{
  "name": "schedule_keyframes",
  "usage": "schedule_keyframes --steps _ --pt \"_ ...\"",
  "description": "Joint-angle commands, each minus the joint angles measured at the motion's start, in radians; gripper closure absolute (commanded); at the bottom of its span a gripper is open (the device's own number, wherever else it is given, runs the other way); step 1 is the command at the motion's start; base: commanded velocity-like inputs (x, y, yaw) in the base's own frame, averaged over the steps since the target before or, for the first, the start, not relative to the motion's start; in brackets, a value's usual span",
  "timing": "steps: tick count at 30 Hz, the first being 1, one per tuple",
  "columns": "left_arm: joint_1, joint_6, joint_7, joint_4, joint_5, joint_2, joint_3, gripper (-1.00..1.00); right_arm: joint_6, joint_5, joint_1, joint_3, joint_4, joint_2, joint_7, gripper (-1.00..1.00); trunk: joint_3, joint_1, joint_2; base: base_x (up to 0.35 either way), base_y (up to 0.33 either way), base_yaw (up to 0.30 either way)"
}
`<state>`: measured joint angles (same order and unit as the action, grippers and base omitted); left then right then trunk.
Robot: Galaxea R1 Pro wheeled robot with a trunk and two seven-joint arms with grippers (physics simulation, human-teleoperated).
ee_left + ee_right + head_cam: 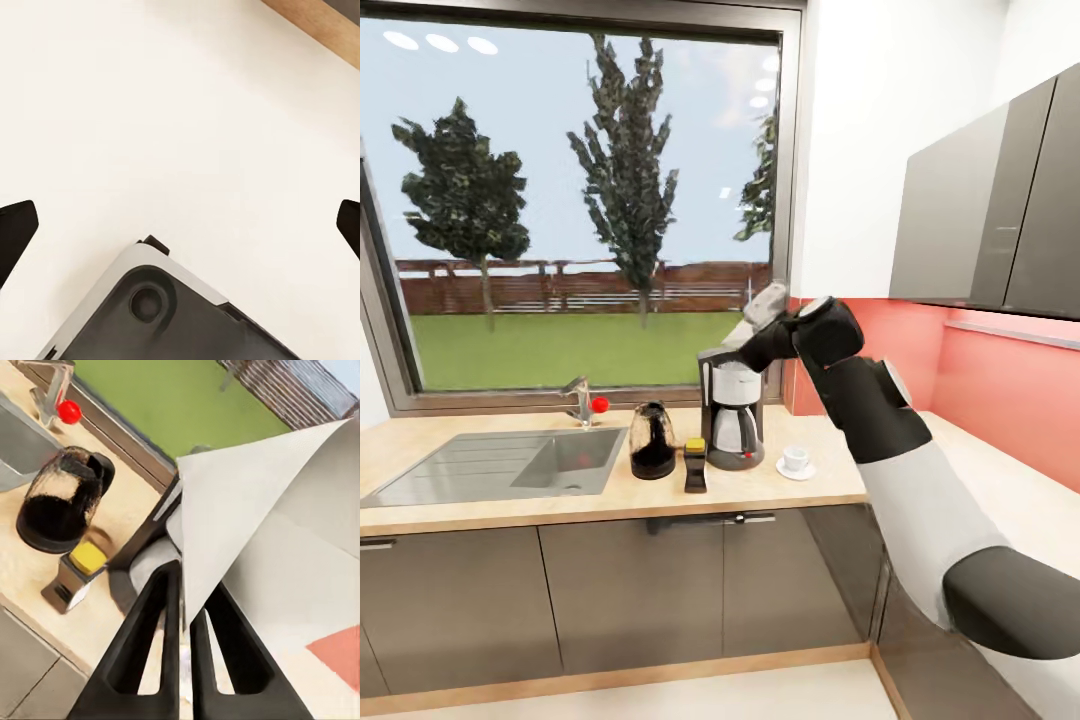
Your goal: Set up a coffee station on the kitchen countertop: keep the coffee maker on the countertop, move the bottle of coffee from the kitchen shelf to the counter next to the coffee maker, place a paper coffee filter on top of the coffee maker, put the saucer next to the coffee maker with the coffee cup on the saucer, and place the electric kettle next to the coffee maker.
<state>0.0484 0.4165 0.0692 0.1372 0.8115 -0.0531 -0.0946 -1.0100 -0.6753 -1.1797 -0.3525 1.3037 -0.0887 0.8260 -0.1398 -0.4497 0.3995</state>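
right gripper [185,607] pinches filter [247,502] over coffee maker [733,410] | left gripper [180,225] gapes, empty | no legible writing | head view: cup [795,458] on saucer [796,470]; kettle [651,441]; bottle [695,465]

The light wood-grain worktop [480,505] is set over grey cabinet fronts, with a steel sink [490,466] let into it. Standing on it in a row are the electric kettle [652,441], the bottle of coffee [695,465], the coffee maker [732,420] and the saucer [796,470], on which the coffee cup [796,459] is carried.
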Motion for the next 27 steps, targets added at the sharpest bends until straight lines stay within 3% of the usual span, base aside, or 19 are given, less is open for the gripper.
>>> schedule_keyframes --steps 1,3,5,7,9,10,13,15,16,19,20,21,22,23,24,27 --pt "0.001 0.002 0.003 0.001 0.011 -0.001 -0.008 -1.00 0.036 -0.055 -0.010 -0.007 0.004 0.016 0.099 1.00 0.000 0.000 0.001 0.000 0.000 0.000" --pt "0.000 0.002 0.003 0.001 0.011 -0.001 -0.008 -1.00 0.115 -0.150 -0.032 -0.011 0.010 0.039 0.292 1.00 0.000 0.000 0.001 0.000 0.000 0.000" --pt "0.001 0.002 0.003 0.001 0.011 -0.001 -0.008 -1.00 0.195 -0.215 -0.054 -0.010 0.014 0.056 0.418 1.00 0.000 0.000 0.001 0.000 0.000 0.000" --pt "0.001 0.002 0.003 0.001 0.011 -0.001 -0.008 -1.00 0.282 -0.251 -0.068 -0.008 0.016 0.081 0.485 1.00 0.000 0.000 0.001 0.000 0.000 0.000" --pt "0.001 0.002 0.003 0.001 0.011 -0.001 -0.008 -1.00 0.375 -0.257 -0.076 -0.011 0.016 0.134 0.529 1.00 0.000 0.000 0.001 0.000 0.000 0.000" --pt "0.001 0.002 0.003 0.001 0.011 -0.001 -0.008 -1.00 0.393 -0.255 -0.077 -0.012 0.016 0.146 0.536 1.00 0.000 0.000 0.001 0.000 0.000 0.000" --pt "0.001 0.002 0.003 0.001 0.011 -0.001 -0.008 -1.00 0.509 -0.252 -0.080 -0.051 0.004 0.219 0.555 1.00 0.000 0.000 0.001 0.000 0.000 0.000" --pt "0.000 0.002 0.003 0.001 0.011 -0.001 -0.008 -1.00 0.555 -0.255 -0.081 -0.074 -0.004 0.242 0.559 1.00 0.000 0.000 0.001 0.000 0.000 0.000" --pt "0.000 0.002 0.003 0.001 0.011 -0.001 -0.008 -1.00 0.594 -0.300 -0.083 -0.097 -0.003 0.256 0.560 1.00 0.000 0.000 0.001 0.000 0.000 0.000" --pt "0.001 0.002 0.003 0.001 0.011 -0.001 -0.008 -1.00 0.605 -0.427 -0.085 -0.106 0.002 0.233 0.562 1.00 0.000 0.000 0.001 0.000 0.000 0.000" --pt "0.001 0.002 0.003 0.001 0.011 -0.001 -0.008 -1.00 0.608 -0.487 -0.085 -0.119 0.000 0.214 0.562 1.00 0.000 0.000 0.001 0.000 0.000 0.000" --pt "0.000 0.002 0.003 0.001 0.011 -0.001 -0.008 -1.00 0.610 -0.544 -0.085 -0.141 -0.002 0.194 0.562 1.00 0.000 0.000 0.001 0.000 0.000 0.000" --pt "0.000 0.002 0.003 0.001 0.011 -0.001 -0.008 -1.00 0.611 -0.569 -0.086 -0.154 -0.003 0.185 0.562 1.00 0.000 0.000 0.001 0.000 0.000 0.000" --pt "0.000 0.002 0.003 0.001 0.011 -0.001 -0.008 -1.00 0.614 -0.629 -0.086 -0.192 -0.008 0.159 0.562 1.00 0.000 0.000 0.001 0.000 0.000 0.000" --pt "0.000 0.002 0.003 0.001 0.011 -0.001 -0.008 -1.00 0.614 -0.644 -0.086 -0.204 -0.009 0.151 0.563 1.00 0.000 0.000 0.001 0.000 0.000 0.000" --pt "0.001 0.002 0.003 0.001 0.011 -0.001 -0.008 -1.00 0.615 -0.716 -0.086 -0.253 -0.029 0.091 0.563 1.00 0.000 0.000 0.001 0.000 0.000 0.000"
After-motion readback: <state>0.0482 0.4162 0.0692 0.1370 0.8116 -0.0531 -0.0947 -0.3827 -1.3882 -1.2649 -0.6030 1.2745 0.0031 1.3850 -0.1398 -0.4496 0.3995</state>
